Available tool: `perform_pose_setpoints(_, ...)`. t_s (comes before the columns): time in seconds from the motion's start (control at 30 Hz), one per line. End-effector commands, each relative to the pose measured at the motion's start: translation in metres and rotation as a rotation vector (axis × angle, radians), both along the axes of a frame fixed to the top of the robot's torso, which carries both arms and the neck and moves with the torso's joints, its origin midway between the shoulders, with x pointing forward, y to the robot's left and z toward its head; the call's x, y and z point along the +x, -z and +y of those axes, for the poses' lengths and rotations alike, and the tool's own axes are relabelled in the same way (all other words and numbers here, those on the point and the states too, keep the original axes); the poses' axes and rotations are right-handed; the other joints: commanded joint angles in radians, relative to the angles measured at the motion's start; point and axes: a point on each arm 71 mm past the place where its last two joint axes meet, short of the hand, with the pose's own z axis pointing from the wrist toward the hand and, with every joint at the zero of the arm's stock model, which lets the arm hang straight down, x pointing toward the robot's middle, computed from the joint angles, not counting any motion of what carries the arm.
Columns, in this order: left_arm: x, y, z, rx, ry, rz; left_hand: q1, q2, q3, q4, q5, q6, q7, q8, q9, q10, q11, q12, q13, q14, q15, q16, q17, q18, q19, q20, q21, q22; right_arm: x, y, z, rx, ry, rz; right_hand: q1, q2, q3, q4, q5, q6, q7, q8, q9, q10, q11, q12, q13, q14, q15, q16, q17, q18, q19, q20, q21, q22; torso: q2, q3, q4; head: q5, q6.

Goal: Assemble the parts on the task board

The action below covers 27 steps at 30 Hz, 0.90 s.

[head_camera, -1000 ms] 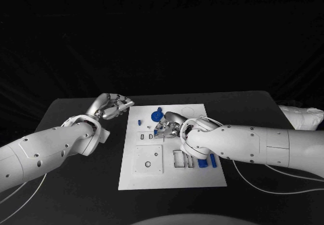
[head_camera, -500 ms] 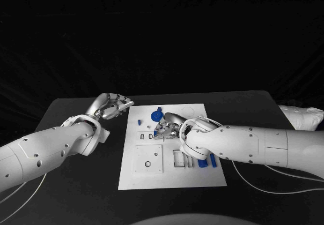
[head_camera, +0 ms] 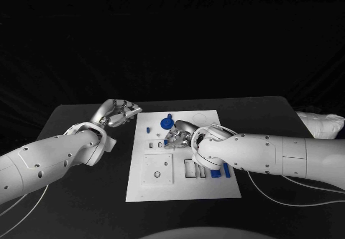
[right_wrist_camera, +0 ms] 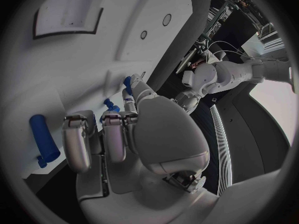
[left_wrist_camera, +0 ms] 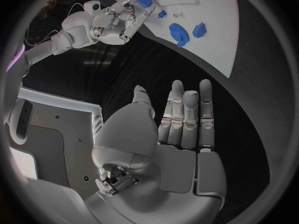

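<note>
Over the task board [head_camera: 183,186], right hand [head_camera: 180,134] pinching a blue part [left_wrist_camera: 144,0]; left hand [head_camera: 118,112] empty, fingers apart.

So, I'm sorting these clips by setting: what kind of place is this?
Most likely a robotics lab or test cell: a black table against a black backdrop, a white task board carrying small blue parts, and cables trailing from the arms. Nothing here looks like a home.

right hand [head_camera: 180,135] crowding task board [head_camera: 154,189] centre — near corner open
</note>
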Motion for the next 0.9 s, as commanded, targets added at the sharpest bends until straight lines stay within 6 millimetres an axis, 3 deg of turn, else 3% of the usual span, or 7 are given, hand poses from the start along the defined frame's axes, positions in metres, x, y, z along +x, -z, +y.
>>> perform_pose_setpoints(0.03, -0.0005, -0.0014, -0.0023, -0.003, 0.013, -0.01, 0.008, 0.002, -0.006, 0.002, 0.005, 0.003, 0.0, -0.005, 0.002, 0.008, 0.0, -0.005, -0.001, 0.006, 0.0, -0.003, 0.001, 0.007, 0.008, -0.002, -0.004, 0.0, -0.001, 0.0008, 0.0013, -0.015, -0.015, 0.003, 0.001, -0.007, -0.002, -0.005, -0.003, -0.004, 0.006, -0.005, -0.001, 0.103, 0.006, -0.003, 0.258, 0.108, 0.007, 0.004, 0.263, -0.007, 0.105, 0.006, 0.004, 0.263, -0.001, 0.0002, -0.0005, 0.0, 0.0)
perform_pose_setpoints(0.9, -0.0009, -0.0017, -0.0019, -0.003, 0.014, -0.013, 0.01, 0.004, -0.006, 0.002, 0.005, 0.004, 0.0, -0.006, 0.002, 0.008, 0.0, -0.005, -0.002, 0.007, 0.0, -0.002, 0.002, 0.008, 0.009, -0.002, -0.005, 0.0, -0.0002, 0.0008, 0.0032, -0.007, -0.016, -0.007, 0.003, -0.003, 0.0, -0.008, -0.001, -0.005, 0.008, -0.008, -0.003, 0.103, 0.008, -0.003, 0.258, 0.108, 0.009, 0.004, 0.263, -0.007, 0.105, 0.009, 0.004, 0.263, 0.0, 0.0004, 0.0, 0.001, -0.001)
